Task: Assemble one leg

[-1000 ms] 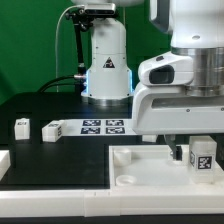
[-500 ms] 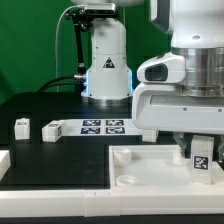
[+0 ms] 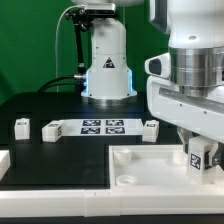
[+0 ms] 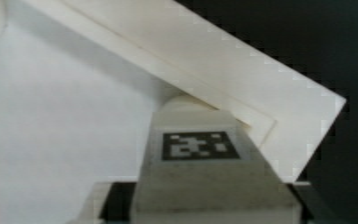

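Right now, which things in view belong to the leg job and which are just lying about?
In the job:
- the leg between the pincer fingers
- the white panel under it

Lying about:
- two loose legs at the exterior view's left
- another leg
- the marker board

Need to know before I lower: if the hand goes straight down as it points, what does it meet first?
Most likely the white panel: the hand holds the leg just above it, near a corner. Exact gap unclear.
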You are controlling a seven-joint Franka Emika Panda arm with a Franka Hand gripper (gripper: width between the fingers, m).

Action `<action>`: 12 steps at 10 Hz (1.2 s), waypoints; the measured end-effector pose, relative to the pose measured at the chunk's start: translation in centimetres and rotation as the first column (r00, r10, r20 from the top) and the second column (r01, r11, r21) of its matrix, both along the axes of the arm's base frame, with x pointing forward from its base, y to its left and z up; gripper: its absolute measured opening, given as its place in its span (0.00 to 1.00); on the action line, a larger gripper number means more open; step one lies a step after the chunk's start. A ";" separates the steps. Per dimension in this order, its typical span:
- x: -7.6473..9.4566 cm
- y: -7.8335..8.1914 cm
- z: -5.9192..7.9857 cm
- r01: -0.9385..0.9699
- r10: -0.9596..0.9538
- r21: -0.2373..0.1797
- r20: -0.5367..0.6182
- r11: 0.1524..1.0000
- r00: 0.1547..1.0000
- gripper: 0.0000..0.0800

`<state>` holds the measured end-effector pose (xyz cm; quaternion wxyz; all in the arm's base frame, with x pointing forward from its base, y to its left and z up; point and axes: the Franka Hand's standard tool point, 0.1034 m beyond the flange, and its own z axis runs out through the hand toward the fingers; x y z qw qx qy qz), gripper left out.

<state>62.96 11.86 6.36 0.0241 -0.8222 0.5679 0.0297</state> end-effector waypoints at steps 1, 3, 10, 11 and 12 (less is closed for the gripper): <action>0.0 0.0 0.0 0.127 -0.127 -0.004 -0.010 0.992 0.992 0.36; 0.1 0.0 0.0 0.307 -0.307 -0.010 -0.022 0.952 0.951 0.36; -0.1 0.5 -0.1 -0.027 0.027 -0.001 -0.001 1.000 1.000 0.80; -0.1 0.6 -0.1 -0.163 0.163 0.001 0.012 0.987 0.987 0.80; -0.1 0.8 -0.1 -0.267 0.267 0.001 0.019 0.964 0.963 0.81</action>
